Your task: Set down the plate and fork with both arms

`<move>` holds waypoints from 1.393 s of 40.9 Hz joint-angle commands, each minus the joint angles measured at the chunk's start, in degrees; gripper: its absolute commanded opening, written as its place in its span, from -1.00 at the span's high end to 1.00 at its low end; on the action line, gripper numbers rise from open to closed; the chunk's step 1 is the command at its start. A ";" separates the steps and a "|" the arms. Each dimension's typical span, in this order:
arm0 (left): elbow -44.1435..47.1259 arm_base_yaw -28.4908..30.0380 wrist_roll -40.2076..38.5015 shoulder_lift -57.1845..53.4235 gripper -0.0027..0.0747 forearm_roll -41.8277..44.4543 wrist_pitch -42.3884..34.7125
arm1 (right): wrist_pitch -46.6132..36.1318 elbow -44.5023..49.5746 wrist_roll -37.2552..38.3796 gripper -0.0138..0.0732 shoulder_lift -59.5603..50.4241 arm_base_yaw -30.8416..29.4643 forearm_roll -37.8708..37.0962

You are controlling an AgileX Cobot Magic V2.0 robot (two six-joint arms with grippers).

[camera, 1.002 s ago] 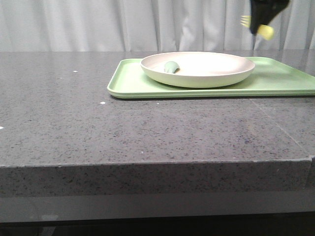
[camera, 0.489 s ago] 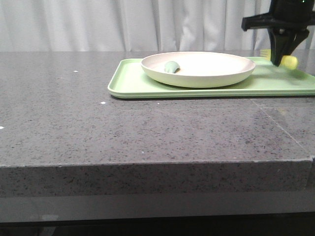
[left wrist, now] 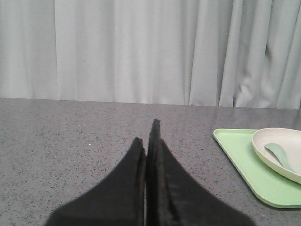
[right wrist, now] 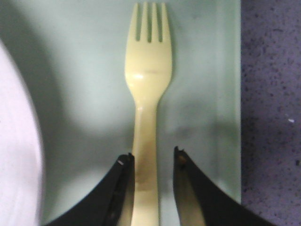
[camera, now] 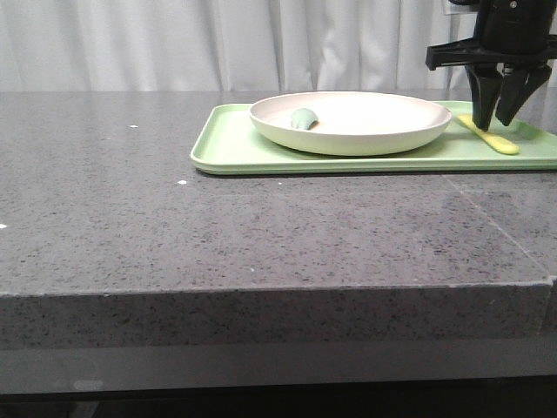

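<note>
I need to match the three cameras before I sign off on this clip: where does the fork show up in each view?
Front view: the fork lies flat on the green tray, right of the plate, under the right gripper.
Left wrist view: not in it; only the tray's corner and the plate's edge show.
Right wrist view: the fork runs up the middle, handle between the open fingers.
Shared landmark: the green tray.

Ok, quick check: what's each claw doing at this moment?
Left claw: closed, holding nothing.
Right claw: open, its tips either side of the fork handle, which lies on the tray.
</note>
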 commanded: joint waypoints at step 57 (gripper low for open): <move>-1.45 -0.31 -0.01 0.58 0.98 -0.03 -4.70 | -26.59 57.55 -3.18 0.82 -72.99 -0.11 0.74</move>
